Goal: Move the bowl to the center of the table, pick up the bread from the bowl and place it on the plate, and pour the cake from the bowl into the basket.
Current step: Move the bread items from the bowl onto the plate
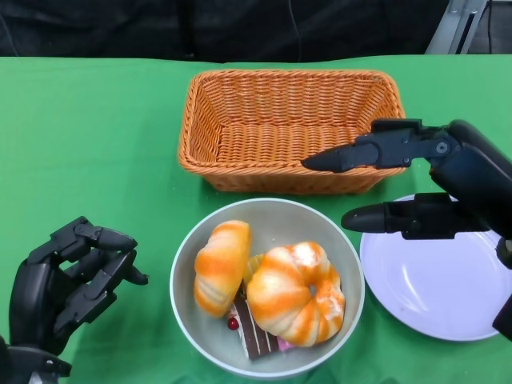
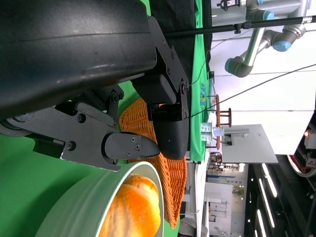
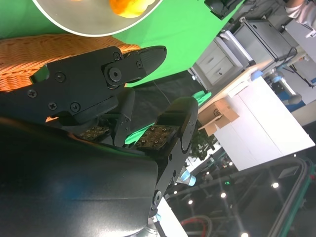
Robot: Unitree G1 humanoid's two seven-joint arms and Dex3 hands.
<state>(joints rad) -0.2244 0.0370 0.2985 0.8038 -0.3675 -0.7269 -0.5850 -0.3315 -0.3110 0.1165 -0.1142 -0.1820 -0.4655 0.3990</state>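
The grey bowl (image 1: 198, 314) sits at the near middle of the green table and holds two orange-glazed breads, one long (image 1: 222, 266) and one round (image 1: 296, 292). A slice of chocolate cake (image 1: 254, 330) is wedged beneath them. Behind the bowl stands the empty wicker basket (image 1: 292, 130). The white plate (image 1: 436, 280) lies right of the bowl. My right hand (image 1: 424, 180) hovers above the plate's far edge, fingers extended toward the bowl, holding nothing. My left hand (image 1: 68, 284) hovers left of the bowl, fingers curled, empty. The bowl rim (image 2: 94, 207) shows in the left wrist view.
The green cloth (image 1: 88, 152) stretches bare to the left of the basket. The table's far edge runs just behind the basket, with a dark backdrop beyond it.
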